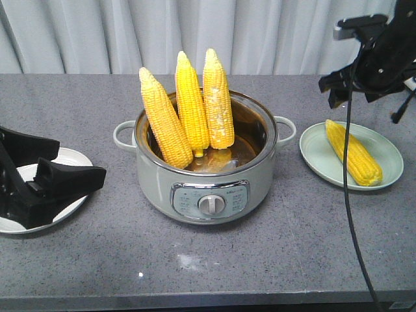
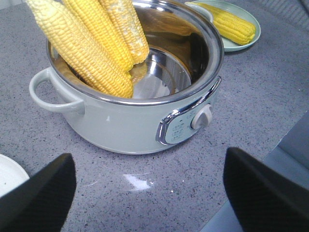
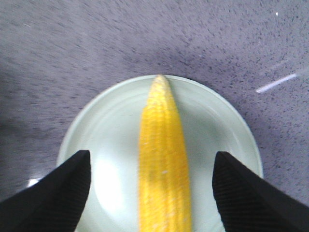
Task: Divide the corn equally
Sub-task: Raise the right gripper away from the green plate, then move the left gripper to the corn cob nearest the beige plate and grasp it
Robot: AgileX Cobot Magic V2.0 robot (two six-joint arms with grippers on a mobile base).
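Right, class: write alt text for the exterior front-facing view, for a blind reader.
Three corn cobs stand leaning in a pale green pot on a grey table. A fourth cob lies on a green plate below the right gripper; the left gripper is over a white plate.

Left gripper (image 1: 79, 161): matte black, two chunky wedge-shaped fingers (image 1: 68, 177) with an angular moulded body behind them. In the left wrist view the fingers (image 2: 41, 195) are black with rounded edges and a fine dotted grip texture on the faces. Right gripper (image 3: 152, 193): same black fingers (image 3: 53, 193), same pebbled texture, tapering to blunt tips. Right arm (image 1: 383, 55) in the front view: black, blocky, jagged outline, too dark for surface detail. Grey rounded bar (image 1: 359, 26) sits on top of it. Thin black cable (image 1: 345, 195) trails down from the arm. Short thin black piece (image 1: 403, 107) at the far right edge; cable or strut, cannot tell.
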